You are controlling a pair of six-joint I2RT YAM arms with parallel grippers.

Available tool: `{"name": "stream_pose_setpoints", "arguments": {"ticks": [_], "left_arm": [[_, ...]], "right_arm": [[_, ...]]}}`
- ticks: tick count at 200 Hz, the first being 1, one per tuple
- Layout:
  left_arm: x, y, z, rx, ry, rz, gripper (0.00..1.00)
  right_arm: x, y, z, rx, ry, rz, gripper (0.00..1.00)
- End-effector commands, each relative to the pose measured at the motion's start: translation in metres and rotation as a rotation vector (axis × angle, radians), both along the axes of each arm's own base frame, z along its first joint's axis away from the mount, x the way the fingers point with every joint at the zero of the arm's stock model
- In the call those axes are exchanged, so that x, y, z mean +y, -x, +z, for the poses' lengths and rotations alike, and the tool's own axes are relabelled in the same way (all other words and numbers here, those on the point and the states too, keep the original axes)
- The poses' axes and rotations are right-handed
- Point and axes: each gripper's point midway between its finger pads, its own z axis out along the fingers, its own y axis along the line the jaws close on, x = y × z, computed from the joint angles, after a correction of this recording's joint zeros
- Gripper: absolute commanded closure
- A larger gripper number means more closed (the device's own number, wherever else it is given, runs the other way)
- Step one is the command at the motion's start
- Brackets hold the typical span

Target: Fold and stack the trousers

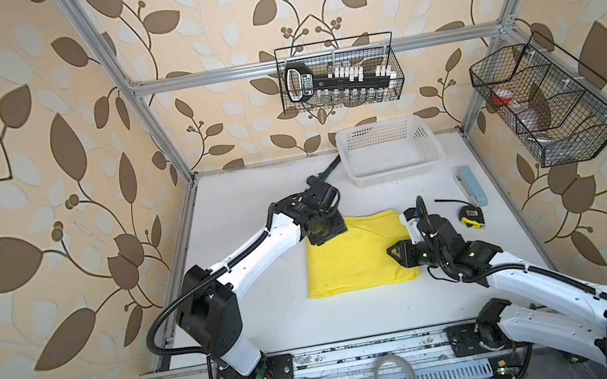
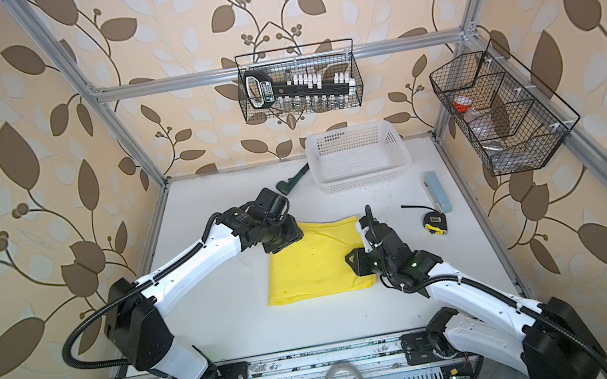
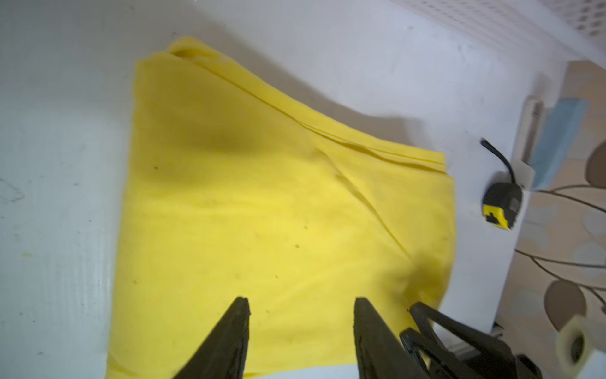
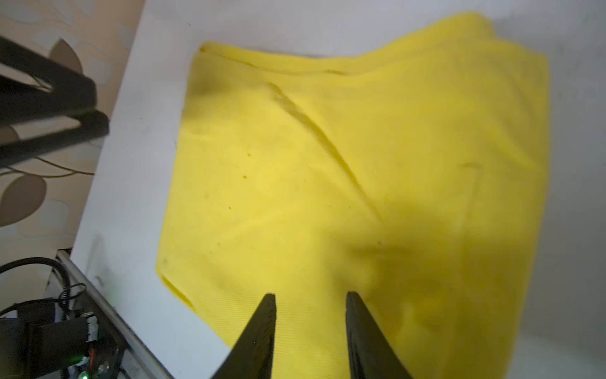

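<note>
The trousers [image 1: 356, 257] [image 2: 314, 260] lie folded into a flat, roughly square yellow pad in the middle of the white table. My left gripper [image 3: 301, 302] hovers over the pad's far left corner, its jaws apart with only flat cloth [image 3: 278, 197] showing between them. At the pad's right edge my right gripper [image 1: 391, 252] [image 4: 310, 297] also stands open, holding nothing, with cloth [image 4: 360, 164] beneath it. A diagonal crease runs across the top layer. The waist tag is hidden.
A white perforated basket [image 1: 392, 149] stands at the back of the table. A green wrench [image 1: 326, 173] lies to its left. A tape measure [image 1: 471, 218] and a blue box [image 1: 473, 184] lie right of the trousers. Tape rolls [image 1: 394, 377] sit on the front rail.
</note>
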Motion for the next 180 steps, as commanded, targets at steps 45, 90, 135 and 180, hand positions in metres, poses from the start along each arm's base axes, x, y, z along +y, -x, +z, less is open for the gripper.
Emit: {"name": "stream_pose_setpoints", "arguments": {"ticks": [45, 90, 135, 180], "left_arm": [[0.003, -0.029, -0.069, 0.096, -0.1, -0.052, 0.49], [0.019, -0.044, -0.097, 0.168, -0.15, -0.036, 0.5], [0.016, -0.043, -0.054, 0.117, -0.118, -0.063, 0.48], [0.008, 0.007, -0.033, 0.118, -0.053, -0.083, 0.46]], "right_arm": [[-0.027, 0.025, -0.063, 0.094, 0.064, -0.057, 0.62], [-0.032, 0.028, -0.062, 0.088, 0.05, -0.054, 0.61], [-0.016, -0.013, 0.028, -0.117, -0.01, -0.044, 0.59], [-0.007, -0.062, 0.016, -0.141, 0.042, -0.033, 0.6]]}}
